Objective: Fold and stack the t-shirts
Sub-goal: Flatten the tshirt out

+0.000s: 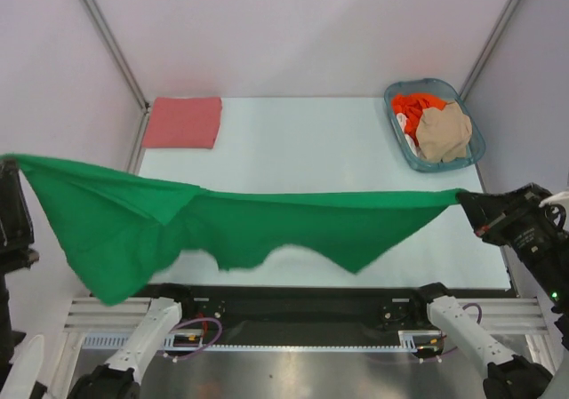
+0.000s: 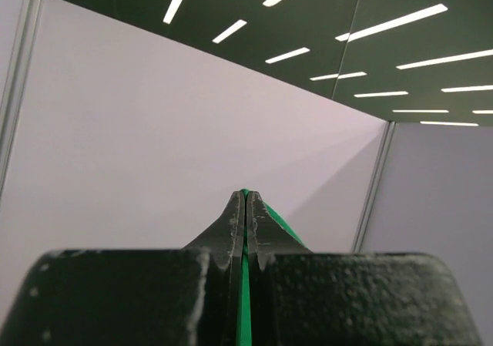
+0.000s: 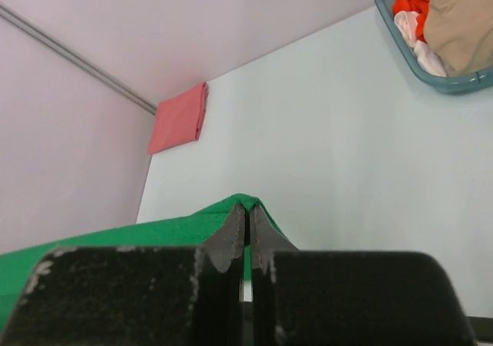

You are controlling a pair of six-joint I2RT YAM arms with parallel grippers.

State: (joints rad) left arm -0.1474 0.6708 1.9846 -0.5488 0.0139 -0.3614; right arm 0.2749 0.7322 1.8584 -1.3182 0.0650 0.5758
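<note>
Bench (image 1: 293, 141), pale and flat, bearing everything else. Bright green short-sleeved cloth t-shirt (image 1: 267, 226) stretched in the air across the near half of the bench: top edge taut from left to right, lower edge hanging in uneven points, left part bunched and drooping lowest at the near-left edge. Blue-grey plastic basket (image 3: 461, 82) at the far right corner, holding a crumpled beige cloth t-shirt (image 1: 444, 131) beside and partly over an orange-red one (image 1: 411, 107), both unfolded. Salmon-pink cloth t-shirt (image 1: 183, 122), folded into a flat rectangle, at the far left corner, well apart from the basket. Left gripper (image 2: 245, 199) pinched tight on one corner of the green cloth, only a thin green edge showing between the jaws. Right gripper (image 3: 246, 211) likewise clamped on the opposite corner.

Hazards, as judged:
- slip of a thinly held corner under further tension, dropping that side
- uneven lay-down from the bunched left part, leaving creases under the fold
- snagging of the hanging hem on the arm bases at the near edge during lowering
- drift of cloth off the left side of the bench, given the left grip out beyond that edge
</note>
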